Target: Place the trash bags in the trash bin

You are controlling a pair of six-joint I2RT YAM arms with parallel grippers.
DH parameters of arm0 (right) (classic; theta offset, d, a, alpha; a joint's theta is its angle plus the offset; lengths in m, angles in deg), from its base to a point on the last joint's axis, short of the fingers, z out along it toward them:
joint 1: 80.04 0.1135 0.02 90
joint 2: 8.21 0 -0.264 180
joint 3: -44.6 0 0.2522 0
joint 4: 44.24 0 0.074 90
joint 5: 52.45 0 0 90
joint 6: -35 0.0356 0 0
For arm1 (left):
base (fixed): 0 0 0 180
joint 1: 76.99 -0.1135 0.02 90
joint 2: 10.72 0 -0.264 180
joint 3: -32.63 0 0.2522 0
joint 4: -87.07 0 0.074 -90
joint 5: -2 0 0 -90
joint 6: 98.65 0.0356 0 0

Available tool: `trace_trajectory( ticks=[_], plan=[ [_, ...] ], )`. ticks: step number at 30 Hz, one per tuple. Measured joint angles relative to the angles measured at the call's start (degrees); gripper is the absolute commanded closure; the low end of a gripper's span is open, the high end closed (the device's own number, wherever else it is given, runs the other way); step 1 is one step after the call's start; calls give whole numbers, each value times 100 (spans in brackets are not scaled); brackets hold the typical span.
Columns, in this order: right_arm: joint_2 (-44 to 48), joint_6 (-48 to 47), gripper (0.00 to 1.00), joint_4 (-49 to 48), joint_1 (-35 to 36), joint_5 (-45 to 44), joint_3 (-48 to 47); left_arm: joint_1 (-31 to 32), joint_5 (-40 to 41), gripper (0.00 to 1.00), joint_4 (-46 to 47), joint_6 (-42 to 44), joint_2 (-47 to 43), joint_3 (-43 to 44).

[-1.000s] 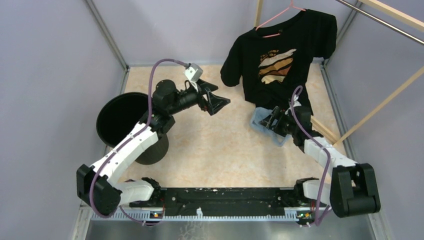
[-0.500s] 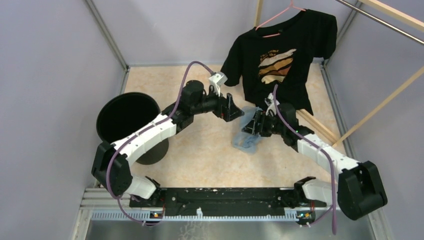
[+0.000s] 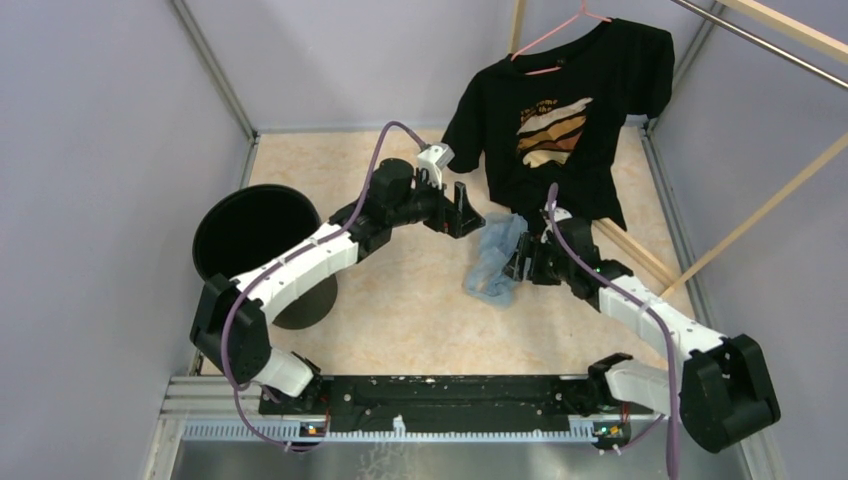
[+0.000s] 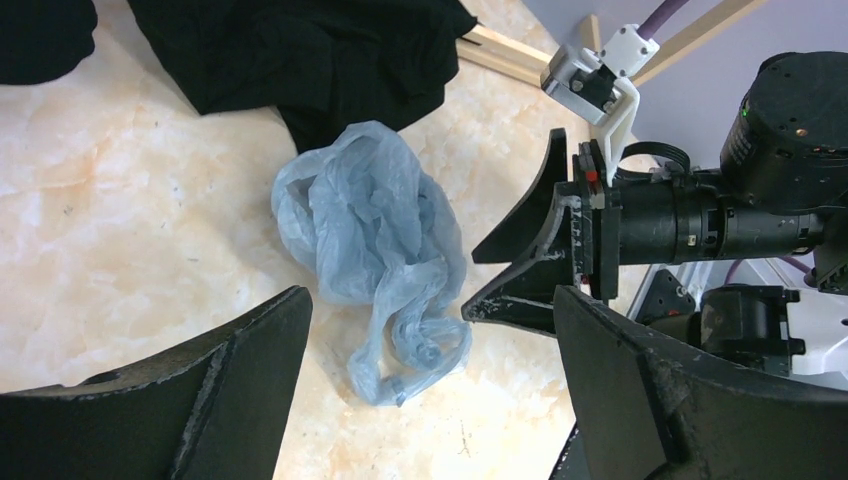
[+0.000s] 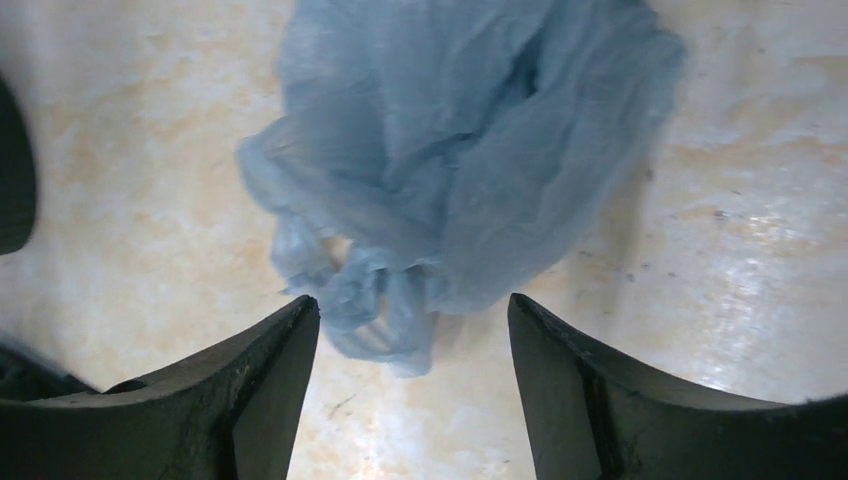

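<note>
The only writing I can find is the lettering over the striped print on the black T-shirt (image 3: 560,110), and it is too small for me to read. The trash bag (image 3: 495,258) lies crumpled on the table (image 3: 400,310), between my two pincers. The right gripper (image 3: 520,262) has its fingers spread, and the bag's twisted end sits just ahead of the gap, unpinched. The left gripper (image 3: 466,212) is spread wide on the bag's other side, near it and holding nothing. The trash bin (image 3: 250,235) stands well apart at the table's left edge. The surface is pale beige marble pattern. Lilac walls (image 3: 100,200) close the cell, and the shirt hangs on a pink hanger (image 3: 560,30) by a wooden frame (image 3: 770,200).
</note>
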State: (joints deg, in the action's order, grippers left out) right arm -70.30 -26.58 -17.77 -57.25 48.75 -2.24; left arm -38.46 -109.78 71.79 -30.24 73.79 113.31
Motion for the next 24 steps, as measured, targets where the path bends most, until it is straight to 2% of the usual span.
trace_trajectory(
  ticks=[4,6,8,11,14,16,18,20,24],
  plan=[
    [-544,-149,24,63,0,-479,-247,0,98,3,-94,4,50,4],
    [-813,-254,27,-11,0,-603,-461,0,129,3,-125,4,63,13],
    [-1095,-391,34,-142,0,-638,-667,0,127,3,-160,0,133,68],
    [-1510,-601,58,-420,0,-503,-850,0,114,5,-195,-33,341,170],
    [-1773,-699,68,-697,0,-136,-837,-9,35,10,-243,-125,535,192],
    [-1790,-684,86,-1021,0,153,-678,-31,-72,13,-275,-210,647,192],
    [-1788,-675,96,-1239,0,369,-514,-66,-205,15,-282,-304,750,195],
    [-1784,-629,100,-1384,0,564,-363,-105,-343,17,-284,-407,861,210],
    [-1731,-619,100,-1523,0,1003,-179,-249,-603,22,-282,-623,1069,236]
  ],
)
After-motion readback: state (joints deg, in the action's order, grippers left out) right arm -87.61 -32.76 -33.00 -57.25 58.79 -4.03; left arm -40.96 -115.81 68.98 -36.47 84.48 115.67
